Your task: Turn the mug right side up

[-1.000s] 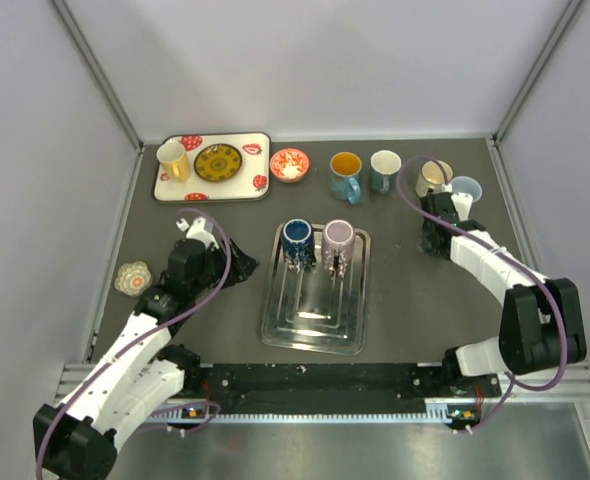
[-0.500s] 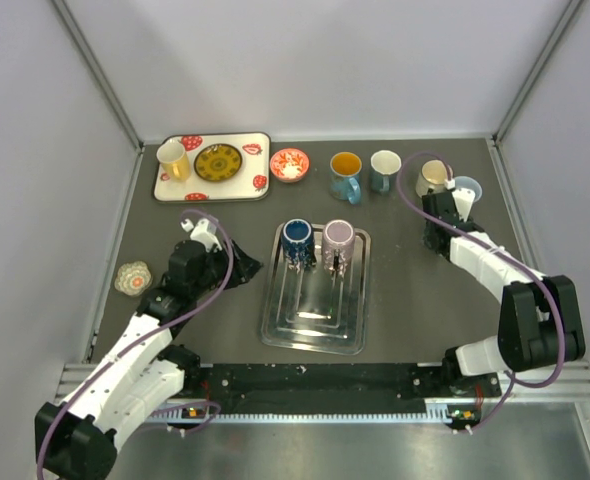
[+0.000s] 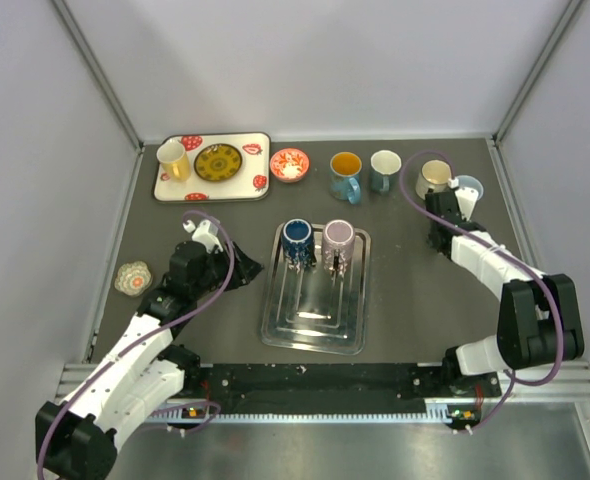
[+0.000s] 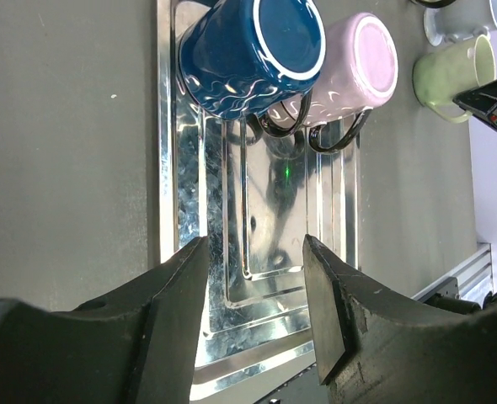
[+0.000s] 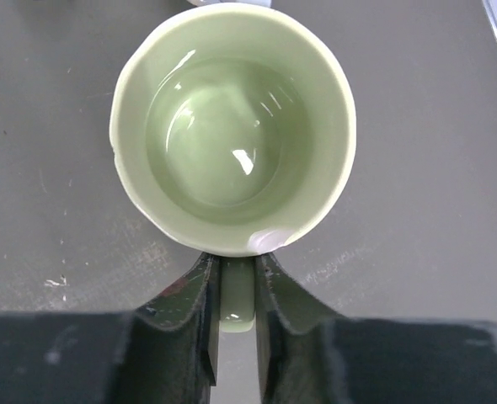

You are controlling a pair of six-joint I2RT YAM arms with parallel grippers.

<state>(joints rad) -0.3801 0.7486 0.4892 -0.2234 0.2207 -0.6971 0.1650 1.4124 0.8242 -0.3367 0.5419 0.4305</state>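
Right arm has crept a touch toward the back of the bench (image 3: 405, 290) over the last second, closing on the green mug (image 3: 435, 176), and now it looks settled. From the wrist camera the green mug (image 5: 232, 143) has its mouth facing straight up, glazed inside on full show, and it seems to be standing on the dark surface. The right pincer (image 5: 236, 273) is clamped on the mug's handle (image 5: 237, 307), one finger pressed to each side. So the mug has only just been gripped, not flipped; what remains, by this reading, is moving it without tipping it into the pale blue cup (image 3: 467, 188) just beside it.

Over on the other side, the left arm has shifted only slightly. Its left pincer (image 4: 255, 252) hangs with fingers spread and nothing between them, looking down on the metal tray (image 4: 168, 168). Two more mugs sit at the tray's far end, a dark blue mug (image 4: 253, 50) and a pink mug (image 4: 358, 71), touching each other and both showing their bases upward. Those may be next in line, though that is only a guess.
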